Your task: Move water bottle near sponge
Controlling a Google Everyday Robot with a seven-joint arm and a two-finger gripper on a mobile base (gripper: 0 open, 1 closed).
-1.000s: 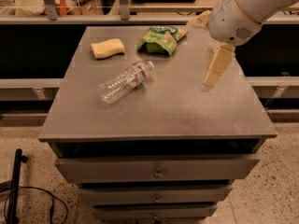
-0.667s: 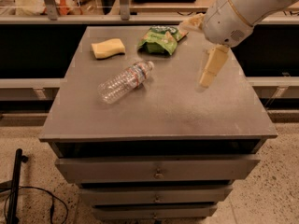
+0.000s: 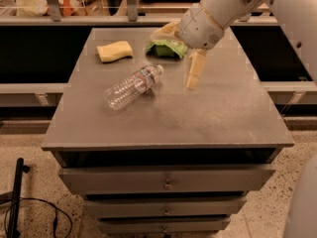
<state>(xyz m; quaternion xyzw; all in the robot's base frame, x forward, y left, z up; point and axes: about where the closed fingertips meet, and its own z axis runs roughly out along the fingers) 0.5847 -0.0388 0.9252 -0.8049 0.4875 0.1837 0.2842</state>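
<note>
End effector [image 3: 172, 59]: upper centre, spread open, empty.
Water bottle [image 3: 132, 87]: lying left of it, cap end nearer, axis lower-left to upper-right.

- The grey table top [image 3: 223, 118] is carrying three things.
- The water bottle [image 3: 131, 87] is lying on its side left of centre, with its cap pointing back-right.
- The sponge [image 3: 115, 51] is lying flat at back left, apart from the bottle.
- The green snack bag [image 3: 166, 48] is resting just right of the sponge.
- The gripper [image 3: 174, 58] is hovering over the bag with its fingers spread.
</note>
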